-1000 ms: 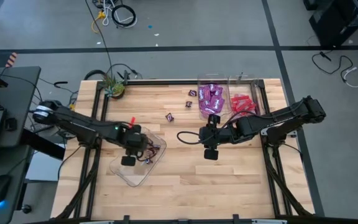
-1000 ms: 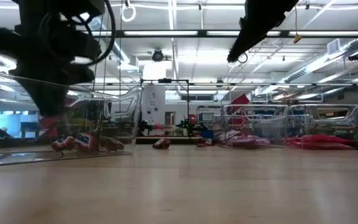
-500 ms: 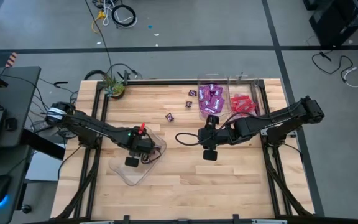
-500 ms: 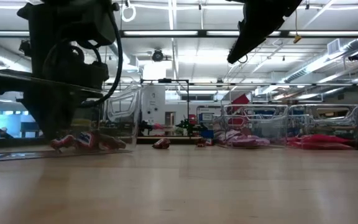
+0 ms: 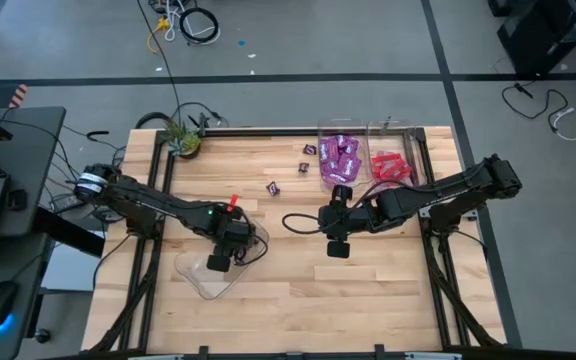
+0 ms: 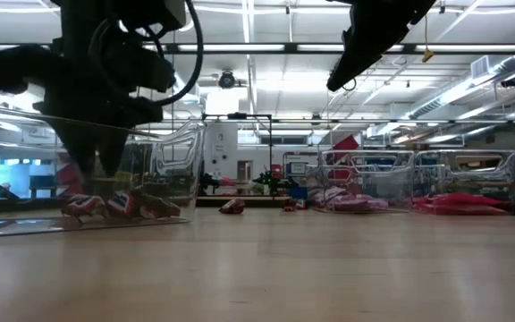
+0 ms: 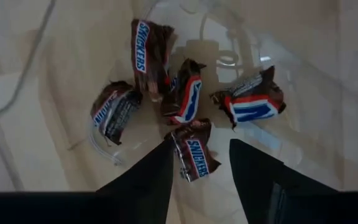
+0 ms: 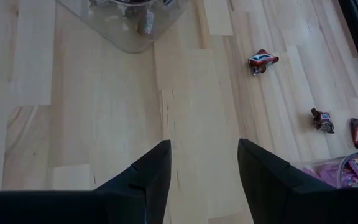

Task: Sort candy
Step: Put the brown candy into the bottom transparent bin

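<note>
Left jaws [image 7: 197, 163]: parted, empty, over clear tray [image 5: 200, 283]; five brown candies [image 7: 185, 99] lie inside, one between my fingertips. Right jaws [image 8: 201, 163]: parted, empty, above bare tabletop [image 8: 104, 124]. Beyond: three loose candies [image 8: 263, 61]; purple packets [image 5: 340, 155], red packets [image 5: 390, 166] in far trays.

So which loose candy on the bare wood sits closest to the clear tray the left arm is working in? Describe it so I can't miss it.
Start at the clear tray on the table's left half, under the left gripper. Go toward the purple-filled tray at the far edge; about halfway lies a lone dark wrapped piece. The two other loose candies lie close together beside the purple tray, but this one lies alone on open wood.
</note>
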